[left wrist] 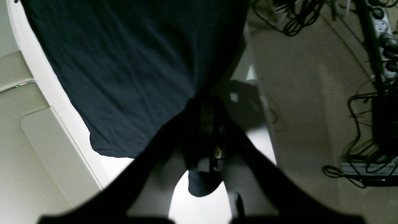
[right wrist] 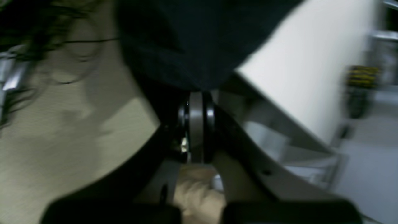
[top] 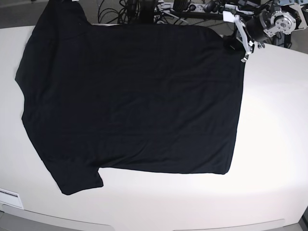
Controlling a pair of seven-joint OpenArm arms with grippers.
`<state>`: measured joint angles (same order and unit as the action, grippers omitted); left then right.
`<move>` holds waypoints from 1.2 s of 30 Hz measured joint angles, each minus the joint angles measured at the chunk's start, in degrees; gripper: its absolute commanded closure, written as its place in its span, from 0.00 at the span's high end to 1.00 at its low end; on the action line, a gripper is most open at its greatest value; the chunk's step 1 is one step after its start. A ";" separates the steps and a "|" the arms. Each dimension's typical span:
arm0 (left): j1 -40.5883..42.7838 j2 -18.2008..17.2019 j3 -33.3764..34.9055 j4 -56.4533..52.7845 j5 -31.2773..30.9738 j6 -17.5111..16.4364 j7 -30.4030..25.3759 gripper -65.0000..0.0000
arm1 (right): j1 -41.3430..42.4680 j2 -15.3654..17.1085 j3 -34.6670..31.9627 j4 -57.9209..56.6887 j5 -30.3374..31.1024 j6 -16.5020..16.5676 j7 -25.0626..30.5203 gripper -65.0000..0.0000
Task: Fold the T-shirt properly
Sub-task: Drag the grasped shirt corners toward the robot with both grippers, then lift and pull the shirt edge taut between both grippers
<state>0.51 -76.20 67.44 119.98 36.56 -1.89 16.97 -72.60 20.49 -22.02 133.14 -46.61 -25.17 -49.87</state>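
Note:
The black T-shirt (top: 134,101) lies spread flat, plain side up, on the white table (top: 274,144). Its hem faces right and one sleeve (top: 77,180) points to the front left. My left gripper (top: 245,54) is at the far right corner of the hem. In the left wrist view this gripper (left wrist: 206,107) is shut on the T-shirt (left wrist: 124,71), and a tuft of fabric (left wrist: 202,185) pokes out between the fingers. In the blurred right wrist view my right gripper (right wrist: 196,95) is shut, its tips in the edge of the T-shirt (right wrist: 192,40), beyond the table's far edge.
Behind the table's far edge are tangled black cables (left wrist: 363,130), a power strip (left wrist: 384,34) and carpeted floor (left wrist: 304,93). More cables and arm hardware (top: 274,19) crowd the back. The table's front edge (top: 144,224) curves along the bottom of the base view.

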 measured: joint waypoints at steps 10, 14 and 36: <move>-0.17 0.00 -1.46 0.00 0.83 2.25 1.42 0.00 | 0.07 -0.02 -0.02 0.00 -1.97 -0.17 -1.33 0.00; -0.20 0.22 -3.21 0.00 2.40 10.95 4.28 0.00 | 2.60 0.15 -0.02 0.02 -9.92 -3.02 0.13 0.00; -0.24 5.18 -6.82 0.02 2.93 13.79 4.11 0.00 | 17.44 12.48 19.52 0.04 16.98 7.76 17.49 0.00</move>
<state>0.27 -71.02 60.62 120.01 39.48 11.90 21.08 -55.16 32.97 -2.50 133.19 -29.63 -17.41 -32.38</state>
